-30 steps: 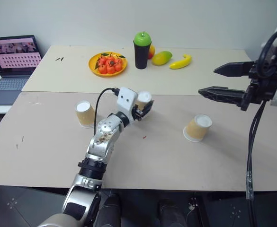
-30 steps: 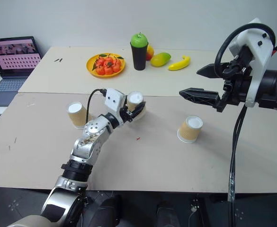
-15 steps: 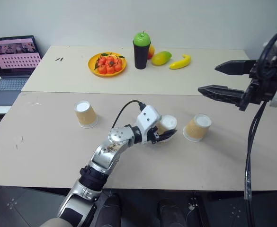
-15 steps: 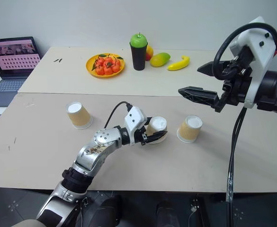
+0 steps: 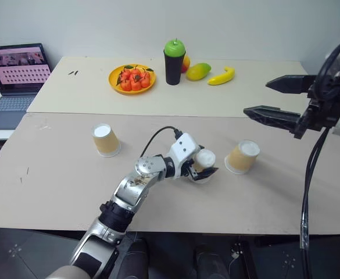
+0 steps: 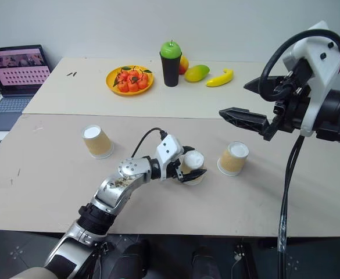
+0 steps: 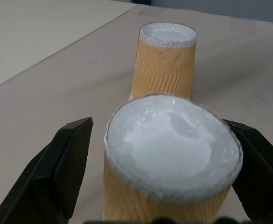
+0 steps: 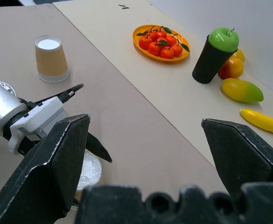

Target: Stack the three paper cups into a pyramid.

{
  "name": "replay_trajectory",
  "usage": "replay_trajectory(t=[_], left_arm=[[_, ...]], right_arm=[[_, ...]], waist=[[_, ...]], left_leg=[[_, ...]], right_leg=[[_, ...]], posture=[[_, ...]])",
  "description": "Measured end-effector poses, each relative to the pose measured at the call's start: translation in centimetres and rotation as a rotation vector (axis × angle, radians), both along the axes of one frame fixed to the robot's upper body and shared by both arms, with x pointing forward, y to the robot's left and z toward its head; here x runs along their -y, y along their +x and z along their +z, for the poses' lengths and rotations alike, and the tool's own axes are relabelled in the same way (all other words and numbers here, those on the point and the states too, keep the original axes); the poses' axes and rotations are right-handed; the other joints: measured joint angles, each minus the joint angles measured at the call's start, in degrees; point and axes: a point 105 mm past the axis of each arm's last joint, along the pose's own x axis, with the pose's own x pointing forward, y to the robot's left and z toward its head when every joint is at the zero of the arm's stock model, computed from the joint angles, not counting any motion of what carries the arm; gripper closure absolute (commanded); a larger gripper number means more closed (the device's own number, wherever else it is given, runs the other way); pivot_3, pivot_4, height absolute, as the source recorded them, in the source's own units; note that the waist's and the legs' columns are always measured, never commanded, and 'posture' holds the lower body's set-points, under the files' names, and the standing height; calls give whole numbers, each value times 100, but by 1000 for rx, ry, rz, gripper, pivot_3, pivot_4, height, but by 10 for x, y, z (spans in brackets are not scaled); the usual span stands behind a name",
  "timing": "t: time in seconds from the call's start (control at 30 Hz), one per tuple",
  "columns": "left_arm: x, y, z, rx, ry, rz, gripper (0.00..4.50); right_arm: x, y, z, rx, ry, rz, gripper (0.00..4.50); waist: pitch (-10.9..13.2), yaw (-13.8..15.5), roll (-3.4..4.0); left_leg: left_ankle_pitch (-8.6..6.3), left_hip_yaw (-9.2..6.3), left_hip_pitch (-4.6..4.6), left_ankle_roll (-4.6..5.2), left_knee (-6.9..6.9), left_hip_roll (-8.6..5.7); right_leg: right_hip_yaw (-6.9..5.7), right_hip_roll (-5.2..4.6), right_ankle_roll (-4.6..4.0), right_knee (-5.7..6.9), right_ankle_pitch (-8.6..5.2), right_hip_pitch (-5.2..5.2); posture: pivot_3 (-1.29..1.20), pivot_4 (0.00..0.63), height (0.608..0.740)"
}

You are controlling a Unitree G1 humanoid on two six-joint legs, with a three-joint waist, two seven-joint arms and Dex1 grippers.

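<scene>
The left gripper stands spread around an upturned paper cup, set near the right cup; the third cup sits far left. Withdraw straight back without nudging it. The right gripper hovers wide open.

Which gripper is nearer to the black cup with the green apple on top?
Left. The right gripper hovers high up, well away from the black cup, while the left gripper sits lower, around a paper cup.
</scene>
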Motion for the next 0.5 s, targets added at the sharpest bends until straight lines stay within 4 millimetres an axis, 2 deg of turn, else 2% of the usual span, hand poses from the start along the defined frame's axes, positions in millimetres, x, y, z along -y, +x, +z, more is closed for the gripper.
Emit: replay_trajectory(t=[0.1, 0.17, 0.23, 0.3, 0.4, 0.5], left_arm=[[3, 2, 11, -28, -70, 8, 135], [4, 7, 28, -48, -137, 15, 135], [3, 9, 50, -47, -196, 10, 135], [2, 10, 80, -15, -254, -8, 135], [-1, 10, 109, 21, -322, -9, 135], [-16, 22, 134, 62, -378, 85, 135]], right_arm=[[1, 0, 0, 0, -2, -3, 0], [1, 0, 0, -1, -3, -4, 0], [1, 0, -2, -6, -5, -5, 0], [2, 1, -4, -14, -5, -6, 0], [3, 1, -6, -20, -5, -8, 0], [3, 2, -5, -12, -5, -3, 0]], waist=[[0, 0, 0], [0, 0, 0], [0, -1, 0], [0, -5, 0], [0, -5, 0], [0, -16, 0]], left_leg=[[0, 0, 0, 0, 1, 0], [0, -1, 0, 0, 3, 0], [0, -1, 0, 0, 3, 0], [0, -1, 0, 0, 2, 0], [0, -1, 0, 0, 1, -1], [0, -1, 0, 0, 3, 0]], right_leg=[[0, 0, 0, 0, 0, 0], [0, 0, 1, 2, 0, 0], [0, 0, 1, 2, -1, 0], [0, 0, 2, 1, -1, 0], [0, 0, 2, -1, -1, 0], [0, 0, 2, 1, -1, 0]], posture=[[0, 150, 735], [0, 150, 735], [0, 150, 735], [0, 150, 735], [0, 150, 735], [0, 150, 735]])
